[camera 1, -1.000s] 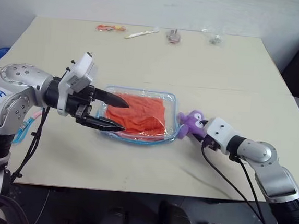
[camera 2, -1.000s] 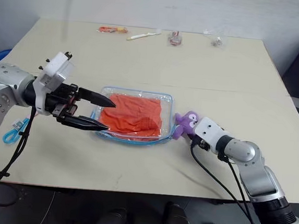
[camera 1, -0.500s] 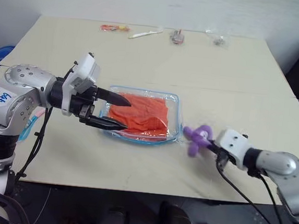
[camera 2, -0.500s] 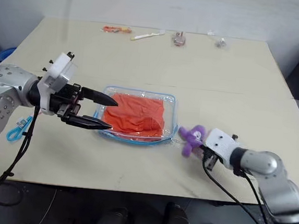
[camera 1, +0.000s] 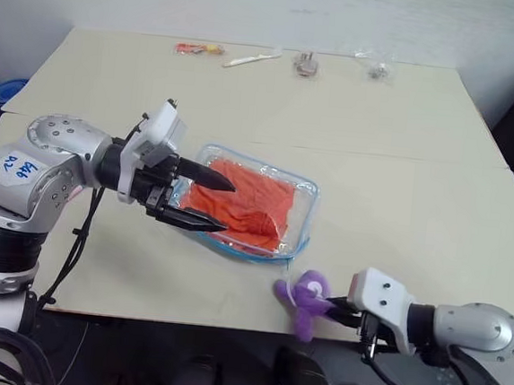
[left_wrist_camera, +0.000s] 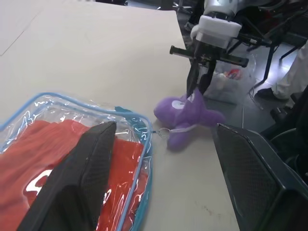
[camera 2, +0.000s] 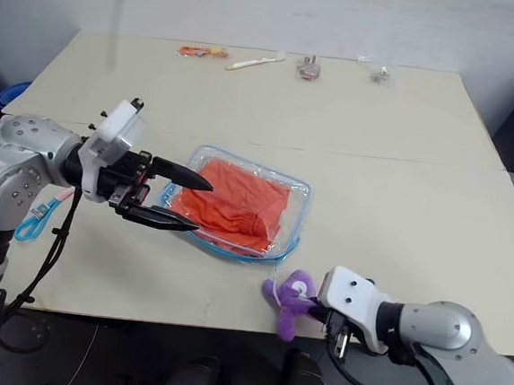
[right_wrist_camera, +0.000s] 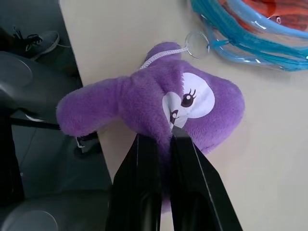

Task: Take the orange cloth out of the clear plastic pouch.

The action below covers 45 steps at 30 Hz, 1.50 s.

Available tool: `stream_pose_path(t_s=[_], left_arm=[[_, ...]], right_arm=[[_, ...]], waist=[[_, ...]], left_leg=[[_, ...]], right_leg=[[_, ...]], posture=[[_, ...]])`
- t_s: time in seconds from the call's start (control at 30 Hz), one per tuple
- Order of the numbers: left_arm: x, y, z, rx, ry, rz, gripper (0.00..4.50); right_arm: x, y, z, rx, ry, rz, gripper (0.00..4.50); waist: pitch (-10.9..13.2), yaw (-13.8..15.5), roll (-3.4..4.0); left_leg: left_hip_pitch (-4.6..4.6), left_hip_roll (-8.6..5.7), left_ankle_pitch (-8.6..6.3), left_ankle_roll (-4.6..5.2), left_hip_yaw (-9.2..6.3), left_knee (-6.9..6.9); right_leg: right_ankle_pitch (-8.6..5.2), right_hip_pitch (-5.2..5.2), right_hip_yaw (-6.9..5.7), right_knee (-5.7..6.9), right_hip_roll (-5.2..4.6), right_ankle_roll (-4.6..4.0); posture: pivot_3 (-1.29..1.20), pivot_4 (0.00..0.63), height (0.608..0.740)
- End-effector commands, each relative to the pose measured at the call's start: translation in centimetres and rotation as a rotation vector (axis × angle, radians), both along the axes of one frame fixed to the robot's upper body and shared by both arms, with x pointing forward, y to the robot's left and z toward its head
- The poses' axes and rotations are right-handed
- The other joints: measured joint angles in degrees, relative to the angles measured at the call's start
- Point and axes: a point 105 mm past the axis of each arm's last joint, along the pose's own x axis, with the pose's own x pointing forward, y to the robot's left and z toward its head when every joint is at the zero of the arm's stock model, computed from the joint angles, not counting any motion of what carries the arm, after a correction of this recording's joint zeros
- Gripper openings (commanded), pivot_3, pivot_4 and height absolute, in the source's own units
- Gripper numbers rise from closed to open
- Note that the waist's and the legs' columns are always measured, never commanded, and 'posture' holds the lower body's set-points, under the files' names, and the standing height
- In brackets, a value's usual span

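Left gripper (camera 1: 204, 203), fingers spread wide and gripping nothing, poised at the near-left corner of the clear plastic pouch (camera 1: 304, 189), one finger above it and one at its edge. The orange cloth (camera 1: 249, 201) lies inside the pouch, directly ahead of these fingertips. Right gripper (right_wrist_camera: 161, 144), fingers pinched together on the purple plush toy (right_wrist_camera: 159, 103), at the table (camera 1: 396, 151) edge; the toy's ring and cord lead to the pouch's blue trim just beyond.
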Motion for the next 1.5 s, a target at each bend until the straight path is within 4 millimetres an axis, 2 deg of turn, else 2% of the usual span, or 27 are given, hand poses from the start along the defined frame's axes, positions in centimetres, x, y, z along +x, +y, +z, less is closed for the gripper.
stream_pose_path(t_s=[0.03,0.2,0.33,0.5,0.6,0.7,0.8,0.9,1.07,1.23,1.37,1.5], left_arm=[[0.0,-0.3,0.4,0.003,-0.017,-0.024,3.51],[0.1,-0.4,0.5,0.008,-0.022,-0.035,3.51],[0.1,-0.5,0.3,0.010,-0.027,-0.038,3.51],[0.2,-0.6,0.3,0.012,-0.040,-0.037,3.51],[0.2,-0.5,0.3,0.014,-0.046,-0.033,3.51],[0.3,-0.4,0.2,0.015,-0.049,-0.026,3.51],[0.4,-0.4,0.1,0.016,-0.051,-0.024,3.51],[0.4,-0.3,0.0,0.021,-0.053,-0.021,3.51],[0.4,-0.3,-0.3,0.032,-0.064,-0.022,3.51],[0.4,-0.4,-0.1,0.025,-0.076,-0.016,3.51],[0.2,-0.3,-0.2,0.023,-0.076,-0.010,3.51],[0.0,-0.3,-0.3,0.023,-0.075,-0.012,3.51]], right_arm=[[0.4,1.2,-0.1,0.032,-0.025,-0.008,0.03],[2.1,1.0,0.0,0.032,-0.065,-0.082,0.03],[2.0,1.7,-0.1,0.075,-0.017,-0.089,0.03],[1.7,2.5,-0.6,0.087,0.018,-0.077,1.56],[1.3,2.3,-0.6,0.089,0.042,-0.076,2.67],[0.9,1.8,-0.1,0.083,0.043,-0.058,3.57],[0.8,1.0,0.6,0.060,0.026,-0.053,3.57],[1.0,-0.2,2.5,0.038,-0.012,-0.040,3.57],[1.3,-0.9,5.3,0.051,-0.042,0.009,3.57],[1.7,-1.3,4.9,-0.006,-0.047,0.038,3.57],[3.0,-2.3,4.3,-0.053,-0.088,0.007,3.57],[3.0,-2.7,3.8,-0.072,-0.076,0.043,3.57]], waist=[[-0.02,-0.04,-0.03],[-0.02,-0.08,-0.04],[-0.02,-0.06,-0.03],[-0.03,-0.08,-0.04],[-0.03,-0.08,-0.04],[-0.03,-0.05,-0.04],[-0.03,0.01,-0.04],[-0.02,0.00,-0.03],[-0.02,-0.01,-0.03],[-0.02,0.14,-0.04],[-0.02,0.07,-0.04],[-0.02,0.08,-0.04]], left_leg=[[0.00,0.01,0.00,0.00,0.00,0.00],[0.02,0.01,0.00,0.00,0.01,0.00],[0.02,0.01,0.00,0.00,0.01,0.01],[0.02,0.01,0.00,0.00,0.01,0.01],[0.02,0.01,0.00,0.00,0.01,0.01],[0.01,0.01,0.00,0.00,0.01,0.01],[0.01,-0.01,0.00,0.00,0.00,0.02],[0.00,-0.01,0.00,0.00,0.00,0.01],[0.00,0.01,0.00,0.00,-0.01,0.00],[-0.02,-0.01,-0.01,0.02,-0.03,0.00],[-0.03,-0.01,-0.01,0.02,-0.02,0.00],[-0.03,-0.01,-0.01,0.02,-0.01,0.00]], right_leg=[[0.00,0.00,-0.01,0.00,0.02,0.00],[0.00,0.00,0.00,0.01,0.02,0.00],[0.00,0.00,0.00,0.01,0.03,0.00],[0.00,0.01,0.00,0.01,0.02,0.00],[0.00,0.01,-0.01,0.01,0.03,0.00],[0.00,0.01,-0.01,0.01,0.02,0.00],[0.00,0.02,-0.01,0.01,0.00,0.00],[0.00,0.01,0.00,0.01,0.00,0.00],[0.00,0.01,-0.01,0.00,0.01,0.00],[0.00,0.02,-0.03,-0.03,-0.02,0.00],[0.00,0.01,-0.02,-0.03,-0.02,0.00],[0.00,0.01,-0.03,-0.03,-0.02,0.00]], posture=[[0.00,0.150,0.740],[0.00,0.150,0.740],[0.00,0.150,0.740],[0.00,0.150,0.740],[0.00,0.150,0.740],[0.00,0.150,0.740],[0.00,0.150,0.740],[0.00,0.150,0.740],[0.00,0.150,0.740],[0.00,0.150,0.740],[0.00,0.150,0.740],[0.00,0.150,0.740]])
